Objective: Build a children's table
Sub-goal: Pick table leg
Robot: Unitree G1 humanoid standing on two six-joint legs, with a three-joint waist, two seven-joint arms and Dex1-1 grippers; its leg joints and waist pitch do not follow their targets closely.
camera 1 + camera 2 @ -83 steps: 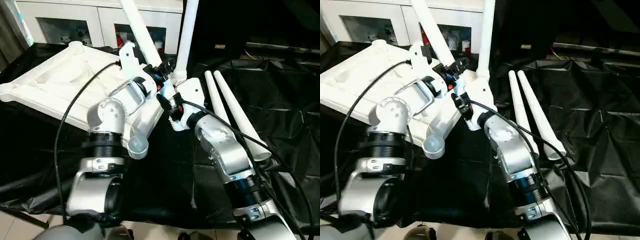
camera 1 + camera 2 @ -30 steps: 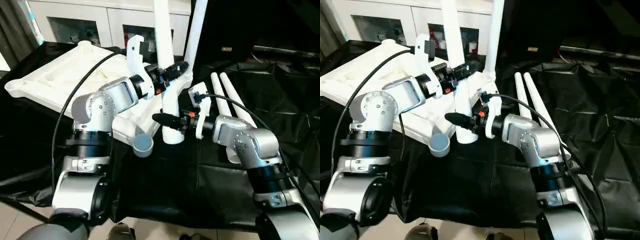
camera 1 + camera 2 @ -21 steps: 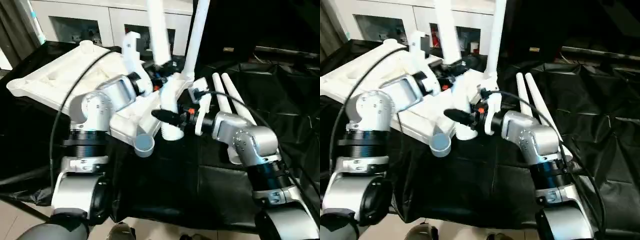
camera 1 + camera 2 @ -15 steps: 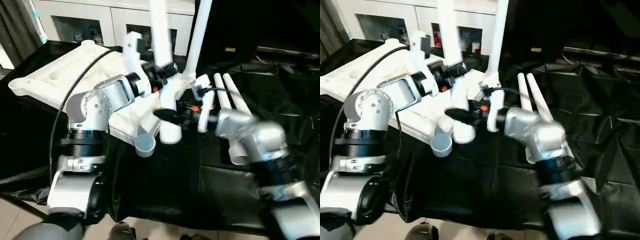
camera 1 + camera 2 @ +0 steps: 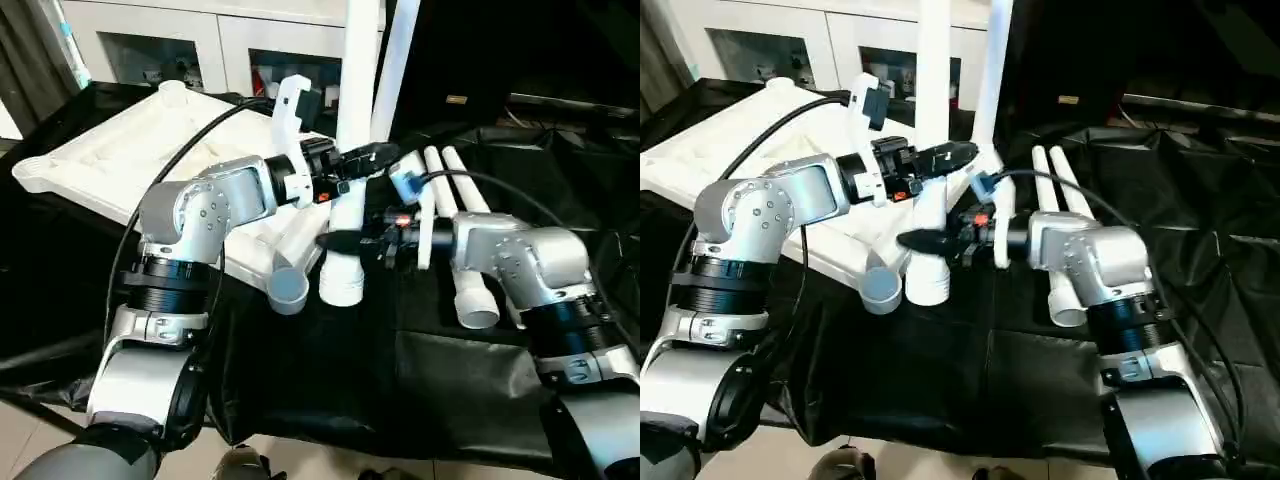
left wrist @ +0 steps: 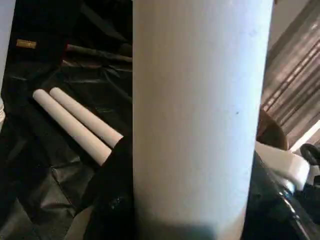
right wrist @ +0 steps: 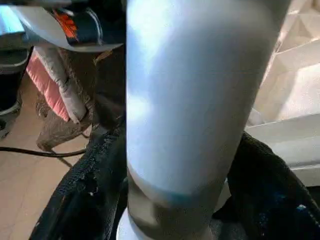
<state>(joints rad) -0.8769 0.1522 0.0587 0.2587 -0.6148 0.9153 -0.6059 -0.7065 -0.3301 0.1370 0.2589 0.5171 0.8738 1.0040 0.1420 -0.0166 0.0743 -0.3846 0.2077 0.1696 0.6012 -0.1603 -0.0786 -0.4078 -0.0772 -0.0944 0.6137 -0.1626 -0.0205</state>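
Note:
The children's table top lies upside down at the back left, ribbed side up. One white leg stands in its far right corner socket. My left gripper is shut on a second leg and holds it nearly upright. That leg's wide lower end hangs just right of the open near corner socket. The same leg looms close in the left wrist view. My right gripper reaches in from the right at the leg's lower part. Two more legs lie side by side on the cloth.
Black cloth covers the work surface. A white cabinet with glass doors stands behind the table top. A black cable loops over my left arm. The cloth falls away at the near edge to pale floor.
The held leg's top has swung to the right, so it now stands nearly upright. My left gripper moved right with it. My right forearm has drawn back to the right.

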